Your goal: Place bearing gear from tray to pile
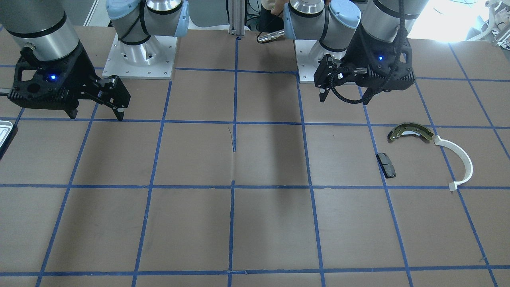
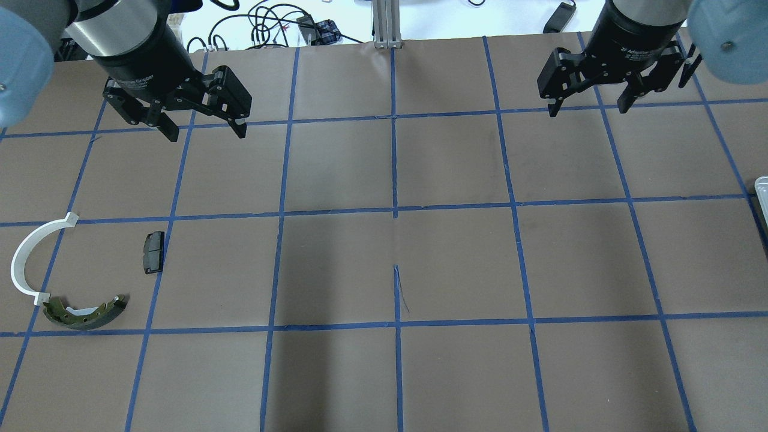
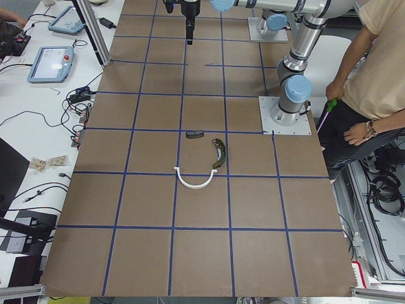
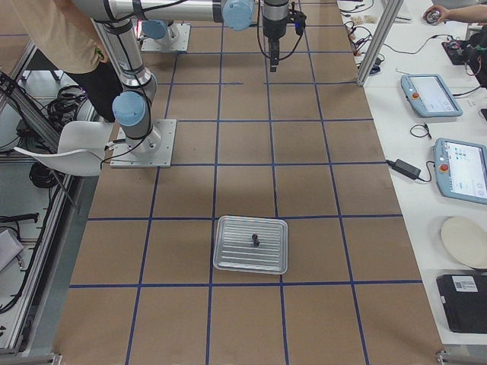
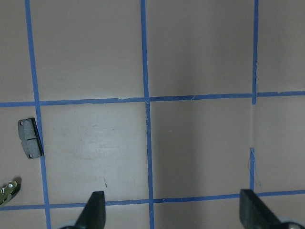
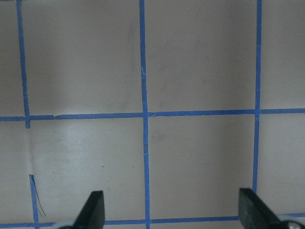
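As the bearing gear [image 4: 255, 241] lay near the middle of the tray [image 4: 232, 252], well apart from the pile [image 2: 84, 315], the right gripper [image 2: 588, 109], jaws spread & empty, needed a centred vert. approach; left gripper [image 2: 207, 135], also spread/empty, had no part in the pick.

One tray [image 4: 228, 255] and one small dark bearing gear [image 4: 255, 242]. One olive-gold brake shoe [image 1: 410, 132], one white plastic arc [image 1: 462, 156], one black rectangular pad [image 1: 386, 165].
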